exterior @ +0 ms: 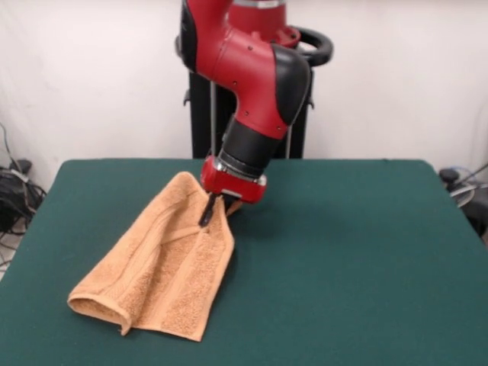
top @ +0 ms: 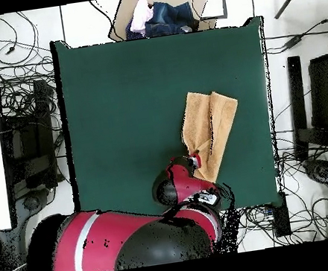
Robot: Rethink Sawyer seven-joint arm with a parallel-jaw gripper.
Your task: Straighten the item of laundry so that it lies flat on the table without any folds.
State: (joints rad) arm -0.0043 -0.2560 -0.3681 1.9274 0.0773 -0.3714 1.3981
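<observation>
Glossy red arm (exterior: 244, 61); black joint caps.

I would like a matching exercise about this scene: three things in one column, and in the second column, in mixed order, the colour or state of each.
Things:
1. towel
2. table
3. gripper

Colour or state:
A. dark green, mostly bare
B. red and black arm end, shut on a cloth edge
C. peach, folded over on itself, not flat

Pairs: 1-C, 2-A, 3-B

A cardboard box (top: 168, 11) of clothes sits beyond the table's edge.
</observation>
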